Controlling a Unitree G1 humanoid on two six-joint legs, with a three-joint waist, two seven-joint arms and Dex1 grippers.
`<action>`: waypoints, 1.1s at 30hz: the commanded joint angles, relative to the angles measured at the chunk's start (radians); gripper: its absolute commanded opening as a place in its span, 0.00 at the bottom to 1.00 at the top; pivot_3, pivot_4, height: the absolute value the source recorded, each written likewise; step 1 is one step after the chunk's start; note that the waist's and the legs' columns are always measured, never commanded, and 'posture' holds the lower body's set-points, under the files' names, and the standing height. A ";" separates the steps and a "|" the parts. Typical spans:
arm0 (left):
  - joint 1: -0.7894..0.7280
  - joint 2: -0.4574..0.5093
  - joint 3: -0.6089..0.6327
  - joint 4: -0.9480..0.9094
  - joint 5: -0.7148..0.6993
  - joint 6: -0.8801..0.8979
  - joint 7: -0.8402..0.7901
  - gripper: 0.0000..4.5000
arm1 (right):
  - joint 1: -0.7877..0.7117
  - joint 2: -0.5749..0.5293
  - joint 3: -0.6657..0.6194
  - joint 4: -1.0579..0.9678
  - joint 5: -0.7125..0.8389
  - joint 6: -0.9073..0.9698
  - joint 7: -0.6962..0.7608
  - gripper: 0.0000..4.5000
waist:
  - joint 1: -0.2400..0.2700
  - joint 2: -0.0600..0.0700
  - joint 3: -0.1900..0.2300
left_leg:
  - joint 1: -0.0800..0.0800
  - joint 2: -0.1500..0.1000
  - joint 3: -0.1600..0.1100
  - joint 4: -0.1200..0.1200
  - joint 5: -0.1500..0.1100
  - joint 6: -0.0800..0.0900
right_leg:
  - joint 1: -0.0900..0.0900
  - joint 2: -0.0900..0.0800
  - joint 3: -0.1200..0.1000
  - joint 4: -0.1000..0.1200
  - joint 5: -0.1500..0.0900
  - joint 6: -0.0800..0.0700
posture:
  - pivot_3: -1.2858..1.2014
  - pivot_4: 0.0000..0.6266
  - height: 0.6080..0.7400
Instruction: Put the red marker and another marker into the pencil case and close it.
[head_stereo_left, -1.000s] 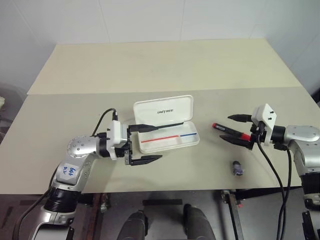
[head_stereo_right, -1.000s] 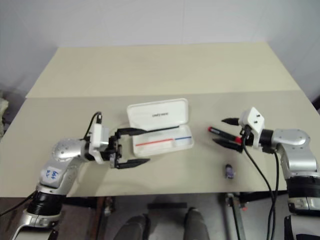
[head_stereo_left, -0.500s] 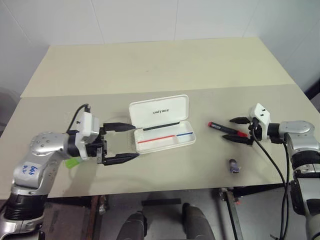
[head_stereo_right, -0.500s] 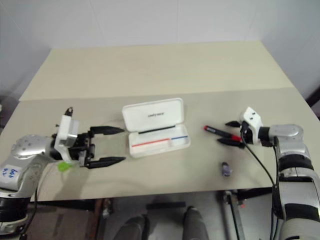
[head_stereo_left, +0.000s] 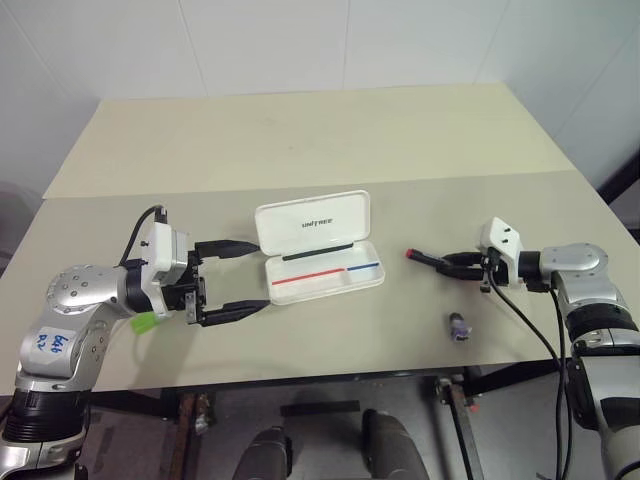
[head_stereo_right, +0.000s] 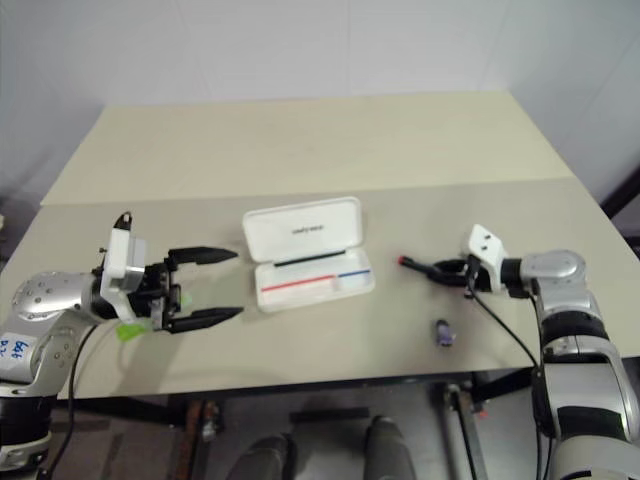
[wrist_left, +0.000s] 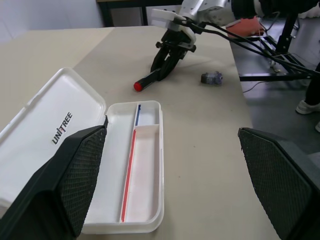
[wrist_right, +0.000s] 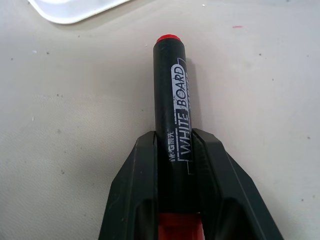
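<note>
Green shows first on the left of the table: the light-green marker lies near the front edge, partly hidden behind the left gripper's wrist. The left gripper hangs just beside it with its two black fingers spread wide and nothing between them, pointing toward the pencil case. The tips stand a little apart from the case, not touching it.

The pencil case sits near the middle of the table with its white lid thrown back and standing open, the dark lettering facing the robot. Its tray carries a red stripe and a blue stripe, and no marker lies in it.

To the right of the case, apart from it, the red marker lies flat on the table, its red end pointing toward the case. The right gripper is closed tight around the marker's black body near the cap, a finger pressed on each side. Nearer the front edge, below the right gripper, sits a small purple-grey stub, touched by nothing.
</note>
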 joint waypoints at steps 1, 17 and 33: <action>0.007 0.001 0.011 0.013 0.020 -0.047 -0.008 1.00 | -0.002 -0.021 -0.012 -0.092 0.014 -0.018 0.021 0.13 | -0.002 0.001 0.000 | 0.000 0.000 0.000 0.000 0.000 0.000 | -0.001 0.000 0.000 0.000 0.000 0.000 | 0.52 0.24 1.00; 0.017 0.038 0.051 0.118 0.086 -0.142 -0.024 1.00 | 0.016 0.058 0.109 -0.691 0.123 0.106 0.166 0.13 | 0.002 0.003 0.002 | -0.004 0.005 0.003 -0.003 -0.002 -0.002 | -0.004 0.003 0.000 -0.002 -0.001 -0.001 | 0.52 0.24 1.00; 0.146 0.014 0.086 -0.004 0.082 -0.135 0.065 1.00 | -0.224 0.327 0.264 -0.290 -0.054 -0.182 0.065 0.13 | 0.011 0.004 0.002 | -0.004 0.006 0.004 -0.004 -0.002 -0.002 | -0.007 0.004 -0.001 -0.001 -0.002 -0.003 | 0.52 0.24 1.00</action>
